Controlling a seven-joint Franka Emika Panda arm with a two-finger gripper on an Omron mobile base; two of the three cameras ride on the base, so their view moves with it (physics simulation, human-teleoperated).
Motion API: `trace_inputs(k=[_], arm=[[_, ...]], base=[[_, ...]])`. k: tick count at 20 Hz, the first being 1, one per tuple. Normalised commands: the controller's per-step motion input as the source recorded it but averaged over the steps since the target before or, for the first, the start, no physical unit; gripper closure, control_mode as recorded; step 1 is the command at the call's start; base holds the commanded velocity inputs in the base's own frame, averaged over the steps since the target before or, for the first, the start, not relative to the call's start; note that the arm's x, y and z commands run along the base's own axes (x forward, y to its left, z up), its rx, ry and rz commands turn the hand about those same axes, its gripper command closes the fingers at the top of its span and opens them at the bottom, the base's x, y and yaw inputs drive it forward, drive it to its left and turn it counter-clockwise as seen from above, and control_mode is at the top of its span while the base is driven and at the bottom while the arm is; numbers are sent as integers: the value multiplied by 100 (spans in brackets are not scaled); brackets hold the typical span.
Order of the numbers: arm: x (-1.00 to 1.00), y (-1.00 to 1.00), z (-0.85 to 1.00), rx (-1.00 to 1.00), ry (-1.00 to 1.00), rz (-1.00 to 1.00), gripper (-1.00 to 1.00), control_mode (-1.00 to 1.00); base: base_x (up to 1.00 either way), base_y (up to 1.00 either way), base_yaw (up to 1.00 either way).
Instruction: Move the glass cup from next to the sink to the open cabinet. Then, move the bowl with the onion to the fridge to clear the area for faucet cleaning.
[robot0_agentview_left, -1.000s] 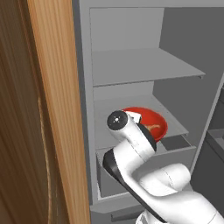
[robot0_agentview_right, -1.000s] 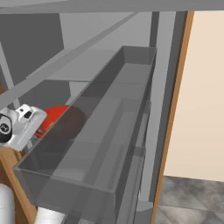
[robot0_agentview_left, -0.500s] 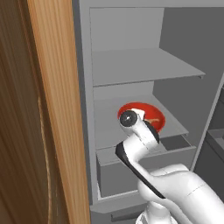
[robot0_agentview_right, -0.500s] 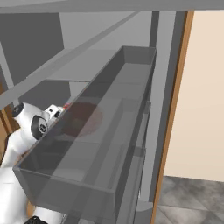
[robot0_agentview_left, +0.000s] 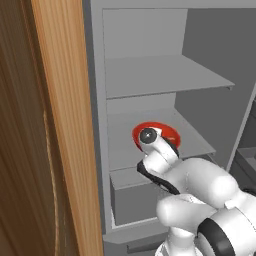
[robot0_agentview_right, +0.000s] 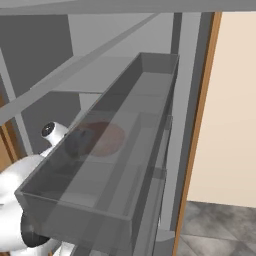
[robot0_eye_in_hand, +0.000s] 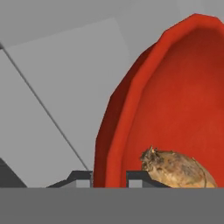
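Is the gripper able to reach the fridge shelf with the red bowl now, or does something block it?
Probably yes. The gripper is shut on the rim of the red bowl, with the onion inside, and the bowl is already above the bare fridge shelf; nothing blocks it.

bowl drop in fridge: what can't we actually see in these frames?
- Left base view: the arm covers much of the bowl, so its seat on the shelf is hidden.
- Right base view: bowl blurred behind the translucent door bin.
- Hand view: claw tips and onion cut off at the bottom.
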Motion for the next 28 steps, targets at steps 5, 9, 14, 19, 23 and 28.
trace_inputs(k=[5, 9, 14, 19, 23, 28], arm=[[90, 0, -42, 0, 21, 1, 100, -100], [100, 0, -27, 0, 15, 0, 100, -100], [75, 0, -31, 0, 13, 0, -100, -100], [-48, 0, -3, 0, 0, 0, -100, -100], [-94, 7, 2, 0, -1, 0, -100, -100], [-100, 10, 22, 0, -15, 0, -100, -100]], base=[[0, 0, 0], [0, 0, 0], [0, 0, 0], [0, 0, 0], [0, 0, 0], [0, 0, 0]])
